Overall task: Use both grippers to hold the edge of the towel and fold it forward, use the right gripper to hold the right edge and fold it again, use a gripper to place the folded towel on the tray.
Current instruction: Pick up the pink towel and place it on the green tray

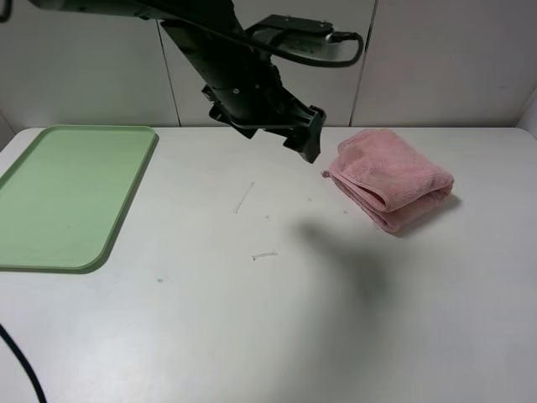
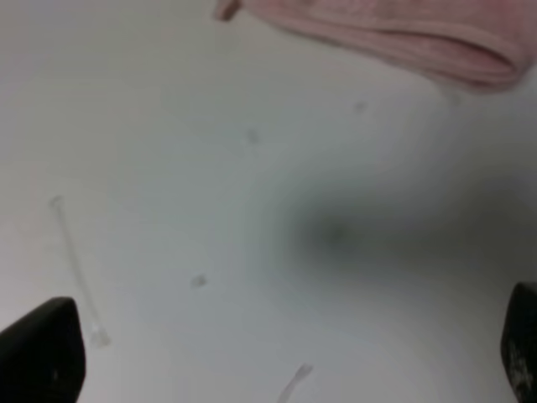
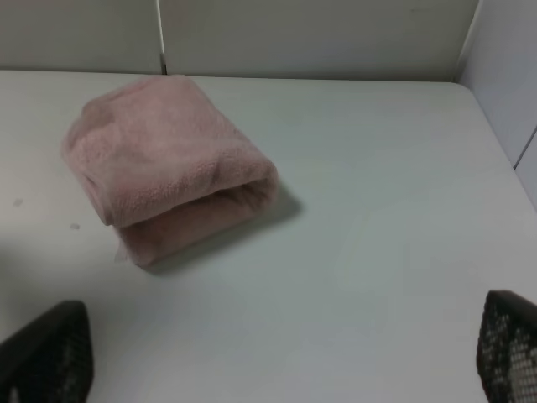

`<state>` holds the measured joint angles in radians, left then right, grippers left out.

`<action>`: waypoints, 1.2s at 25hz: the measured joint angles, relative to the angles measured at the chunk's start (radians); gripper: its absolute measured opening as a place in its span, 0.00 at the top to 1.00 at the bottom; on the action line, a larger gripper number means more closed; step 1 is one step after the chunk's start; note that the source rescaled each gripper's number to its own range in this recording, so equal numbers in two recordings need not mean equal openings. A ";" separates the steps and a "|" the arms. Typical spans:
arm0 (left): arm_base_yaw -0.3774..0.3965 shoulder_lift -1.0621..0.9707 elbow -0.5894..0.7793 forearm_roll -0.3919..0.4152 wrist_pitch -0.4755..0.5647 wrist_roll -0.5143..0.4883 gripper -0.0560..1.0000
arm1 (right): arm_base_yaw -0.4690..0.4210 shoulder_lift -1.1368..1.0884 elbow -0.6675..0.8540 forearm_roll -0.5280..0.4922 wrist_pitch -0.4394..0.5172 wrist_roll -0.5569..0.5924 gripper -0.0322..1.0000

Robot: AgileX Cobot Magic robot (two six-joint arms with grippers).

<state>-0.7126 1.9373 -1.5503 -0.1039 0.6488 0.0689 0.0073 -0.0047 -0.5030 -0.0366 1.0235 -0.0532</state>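
The pink towel [image 1: 390, 178] lies folded into a thick bundle on the white table, right of centre. My left gripper [image 1: 307, 138] hangs above the table just left of it, not touching it. In the left wrist view the two dark fingertips stand far apart around the left gripper [image 2: 277, 357], nothing between them, and the towel [image 2: 394, 34] is ahead. The right gripper [image 3: 277, 353] is open and empty too, with the towel [image 3: 168, 164] lying ahead of it; that arm is out of the high view. The pale green tray [image 1: 67, 193] lies at the table's left, with nothing on it.
White wall panels [image 1: 436, 59] close off the table's far edge. A few faint scratch marks [image 1: 243, 198] show mid-table. The left arm casts a shadow [image 1: 352, 260] in front of the towel. A black cable [image 1: 21, 369] crosses the near left corner.
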 joint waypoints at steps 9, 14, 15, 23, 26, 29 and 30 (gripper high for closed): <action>-0.073 0.215 -0.201 0.003 -0.004 -0.130 0.00 | 0.000 0.000 0.000 0.000 0.000 0.000 0.00; -0.089 0.326 -0.293 0.004 -0.007 -0.300 0.00 | 0.000 0.000 0.000 0.000 0.000 0.000 0.00; -0.089 0.342 -0.307 0.005 -0.007 -0.321 0.00 | 0.000 0.000 0.000 0.000 0.000 0.000 0.00; -0.089 0.451 -0.429 0.008 -0.062 -0.410 0.00 | 0.000 0.000 0.000 0.000 0.000 0.000 0.00; -0.089 0.489 -0.461 0.009 -0.096 -0.445 0.00 | 0.000 0.000 0.000 0.000 0.000 0.000 0.00; -0.089 0.525 -0.483 0.009 -0.118 -0.469 0.00 | 0.000 0.000 0.000 0.000 0.000 0.000 0.00; -0.089 0.535 -0.489 0.009 -0.127 -0.478 0.00 | 0.000 0.000 0.000 0.000 0.000 0.000 0.00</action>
<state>-0.8014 2.4719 -2.0390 -0.0952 0.5215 -0.4092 0.0073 -0.0047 -0.5030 -0.0366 1.0235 -0.0532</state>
